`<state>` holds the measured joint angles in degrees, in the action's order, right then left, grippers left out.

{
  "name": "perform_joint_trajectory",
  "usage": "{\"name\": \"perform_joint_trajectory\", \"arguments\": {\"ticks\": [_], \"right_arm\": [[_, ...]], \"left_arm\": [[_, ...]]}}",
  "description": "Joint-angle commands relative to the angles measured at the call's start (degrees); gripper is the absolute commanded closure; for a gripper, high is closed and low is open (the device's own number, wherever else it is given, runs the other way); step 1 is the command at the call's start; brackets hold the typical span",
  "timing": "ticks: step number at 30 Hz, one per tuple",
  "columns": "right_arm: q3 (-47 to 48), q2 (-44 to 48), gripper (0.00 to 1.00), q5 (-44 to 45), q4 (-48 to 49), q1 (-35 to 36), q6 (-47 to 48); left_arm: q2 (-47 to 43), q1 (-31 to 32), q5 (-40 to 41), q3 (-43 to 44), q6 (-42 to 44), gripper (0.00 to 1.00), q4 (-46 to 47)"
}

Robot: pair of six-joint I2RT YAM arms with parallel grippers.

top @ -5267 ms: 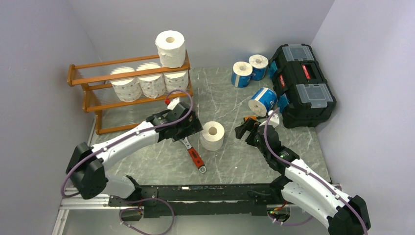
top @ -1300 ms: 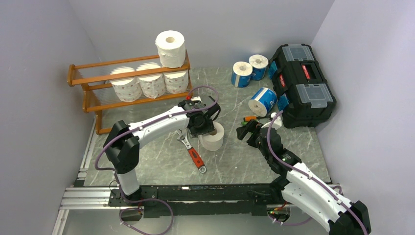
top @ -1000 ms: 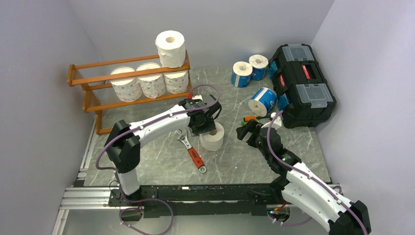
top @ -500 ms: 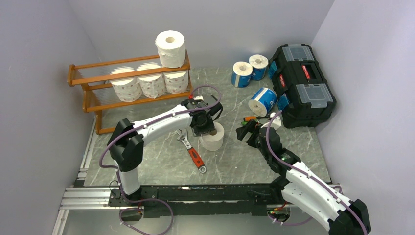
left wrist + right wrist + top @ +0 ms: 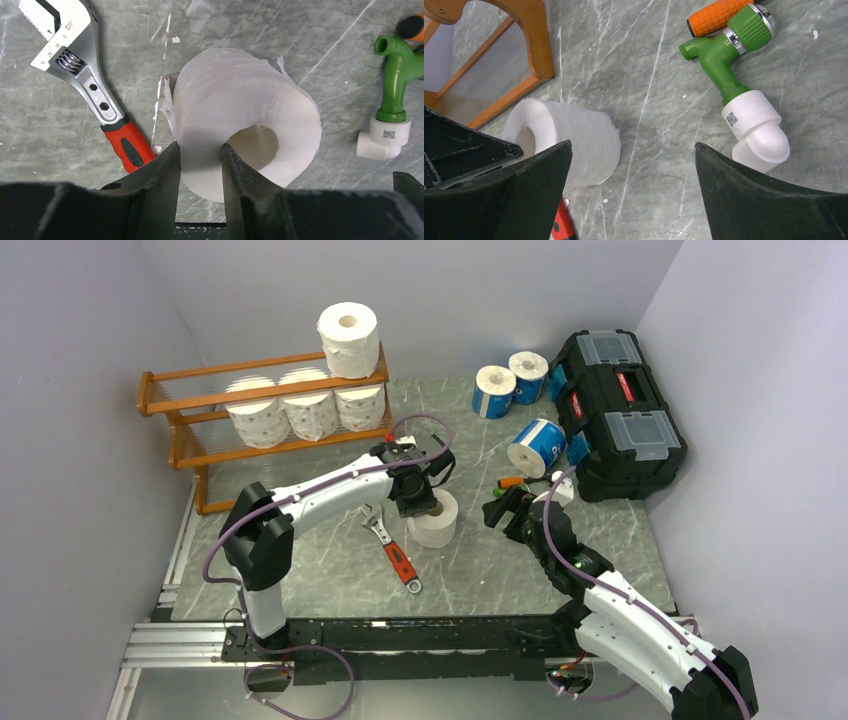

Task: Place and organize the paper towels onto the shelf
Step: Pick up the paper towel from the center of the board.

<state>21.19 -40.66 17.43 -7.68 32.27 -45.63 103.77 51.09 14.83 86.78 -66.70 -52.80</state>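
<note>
A plain white paper towel roll (image 5: 438,522) (image 5: 250,100) stands on end on the marble table. My left gripper (image 5: 419,504) (image 5: 200,146) is shut on its wall, with one finger inside the hollow core and the other outside. The core looks squeezed out of round. My right gripper (image 5: 497,510) (image 5: 632,146) hangs open just right of that roll (image 5: 574,140), holding nothing. The wooden shelf (image 5: 190,400) (image 5: 531,40) carries three printed rolls (image 5: 309,408) on its middle tier and one white roll (image 5: 349,338) on top. Three blue-wrapped rolls (image 5: 537,447) lie at the back right.
A red-handled adjustable wrench (image 5: 392,545) (image 5: 95,95) lies just left of the held roll. A green tap fitting (image 5: 724,65) (image 5: 392,85) with a white elbow and an orange handle (image 5: 716,15) lie to its right. A black toolbox (image 5: 620,410) stands at the right wall.
The left gripper's fingers have drawn together onto the white roll's wall, after the arm reached over from the left. The right arm has barely moved.
</note>
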Motion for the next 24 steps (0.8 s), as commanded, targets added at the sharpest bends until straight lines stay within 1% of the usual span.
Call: {"name": "perform_joint_trajectory", "arguments": {"ticks": [1,4,10,15,19,24], "right_arm": [[0.17,0.1,0.05,0.01,0.86,-0.2,-0.48],[0.33,0.15,0.05,0.15,0.74,-0.24,-0.36],[0.67,0.41,0.05,0.49,0.5,-0.24,-0.06],[0.78,0.7,0.05,0.74,0.31,-0.18,0.08],[0.78,1.0,0.05,0.71,0.17,-0.19,0.09],[0.69,1.7,0.05,0.74,0.04,-0.18,0.22]], "left_arm": [[-1.86,0.24,0.37,-0.04,-0.06,0.69,0.26],[-3.0,0.24,0.9,-0.19,-0.36,0.74,0.07],[-5.53,0.24,2.03,0.67,-0.84,0.78,-1.6],[-8.62,0.24,3.36,2.29,-1.24,0.81,-4.08],[-11.55,-0.04,6.01,5.15,-1.3,0.84,-7.29],[-16.74,-2.1,9.29,8.39,-1.47,0.93,-11.43]]}}
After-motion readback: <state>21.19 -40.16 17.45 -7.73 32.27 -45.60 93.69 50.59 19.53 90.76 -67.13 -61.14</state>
